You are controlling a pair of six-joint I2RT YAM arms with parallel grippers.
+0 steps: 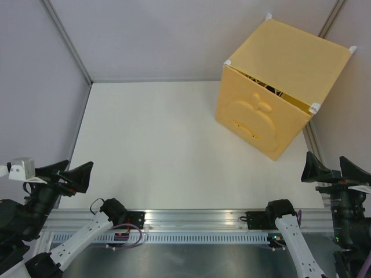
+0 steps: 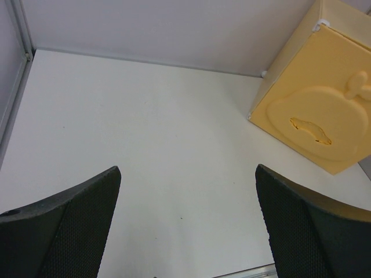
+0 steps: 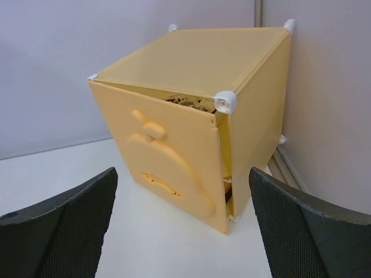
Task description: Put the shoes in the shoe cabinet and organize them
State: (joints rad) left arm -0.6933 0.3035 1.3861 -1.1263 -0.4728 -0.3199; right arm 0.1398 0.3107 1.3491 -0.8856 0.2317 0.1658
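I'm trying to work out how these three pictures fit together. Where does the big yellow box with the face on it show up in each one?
Top external: the shoe cabinet stands upper right, near the table's far right corner.
Left wrist: shoe cabinet in the upper right corner, cut off by the edge.
Right wrist: shoe cabinet at centre, large.
Shared landmark: the smiling face embossed on its front, visible in all three.

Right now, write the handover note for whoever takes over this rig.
Left gripper: open, empty, raised at the near edge.
Right gripper: open, empty, facing the shoe cabinet.
The cabinet stands far right, its door almost shut with a slit open along the top.
No shoes are in plain view, and the cabinet's contents cannot be confirmed.
To do: probably check inside, then press the door shut.
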